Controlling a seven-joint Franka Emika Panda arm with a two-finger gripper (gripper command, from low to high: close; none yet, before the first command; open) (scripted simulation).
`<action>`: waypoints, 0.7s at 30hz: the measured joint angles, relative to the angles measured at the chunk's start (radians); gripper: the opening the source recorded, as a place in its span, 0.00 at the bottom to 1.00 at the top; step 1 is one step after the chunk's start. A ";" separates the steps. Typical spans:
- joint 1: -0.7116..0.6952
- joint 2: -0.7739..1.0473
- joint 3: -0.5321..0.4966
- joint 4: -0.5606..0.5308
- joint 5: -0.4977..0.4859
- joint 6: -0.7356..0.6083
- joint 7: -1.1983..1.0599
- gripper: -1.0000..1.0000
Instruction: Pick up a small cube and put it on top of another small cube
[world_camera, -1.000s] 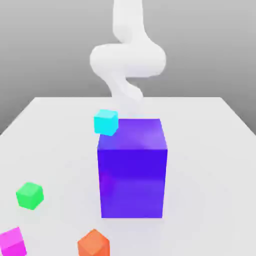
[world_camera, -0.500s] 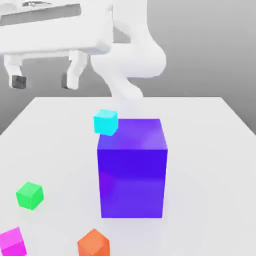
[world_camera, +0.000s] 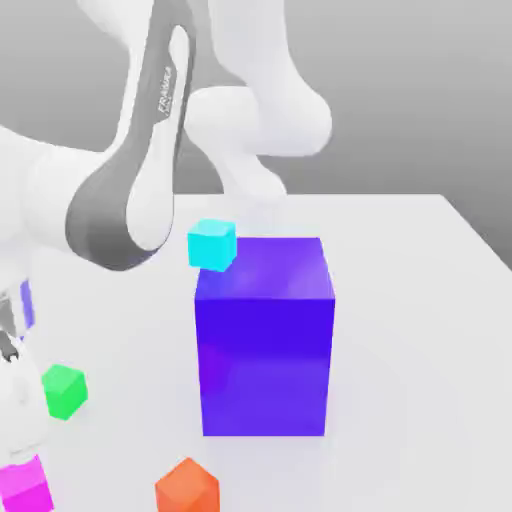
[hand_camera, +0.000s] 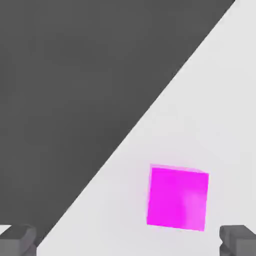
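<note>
The small magenta-pink cube (world_camera: 25, 487) rests on the white table (world_camera: 400, 300) at the front of the exterior view's left. In the hand view the same cube (hand_camera: 177, 198) lies on the table beneath my gripper (hand_camera: 127, 240), off-centre toward one finger. The gripper is open, its two dark fingertips (hand_camera: 17, 239) spread far wider than the cube and holding nothing. In the exterior view my arm (world_camera: 140, 170) reaches down over that corner. Other small cubes lie around: green (world_camera: 64, 390), orange (world_camera: 187, 487) and cyan (world_camera: 211, 244).
A large blue-purple block (world_camera: 264, 335) stands in the middle of the table, much taller than the small cubes. The cyan cube sits at its far upper corner on the exterior view's left. The table's edge runs close to the magenta cube in the hand view.
My arm has swung down from high at the exterior view's left to low over the magenta cube. The gripper stays open. None of the cubes has moved.
</note>
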 joint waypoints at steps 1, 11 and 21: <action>-0.008 0.036 0.004 0.006 0.011 0.021 -0.002 0.50; -0.041 0.179 0.040 0.037 0.050 0.123 -0.025 0.00; -0.036 -0.130 -0.057 -0.157 -0.063 0.013 -0.038 0.00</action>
